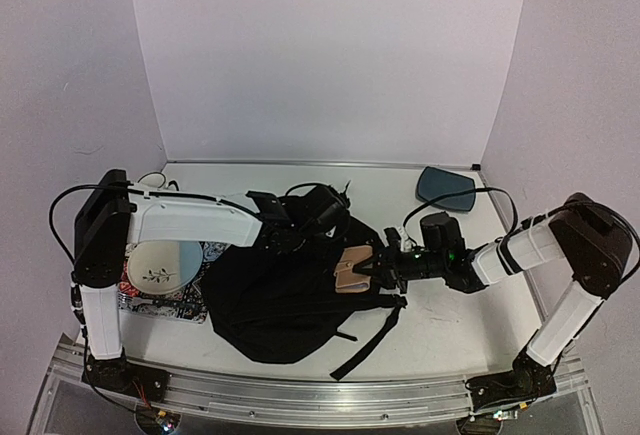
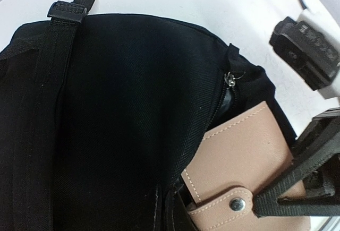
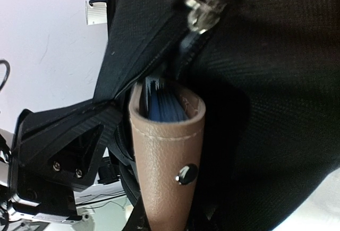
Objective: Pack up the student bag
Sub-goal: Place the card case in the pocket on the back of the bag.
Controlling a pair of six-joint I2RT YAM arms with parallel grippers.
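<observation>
student bag [image 1: 285,300]: black, flat at bench [image 1: 440,325] centre, zip pocket open; tan wallet [image 2: 239,172]: halfway into pocket mouth, clamped in right gripper [image 1: 375,270]; left gripper [image 1: 300,225]: closed at bag's top edge; outstanding: wallet fully in, probably plate [image 1: 155,265] too

Matt blk woven cloth on student bag [image 2: 122,109] w/ shiny metal zip pull [image 3: 202,10]; smooth tan leather-look wallet [image 2: 239,156].

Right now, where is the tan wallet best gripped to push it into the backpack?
Grip the tan wallet by its snap-tab end, coming from the right: only that end sticks out of the backpack's zipper opening, where the right gripper clamps it.
</observation>
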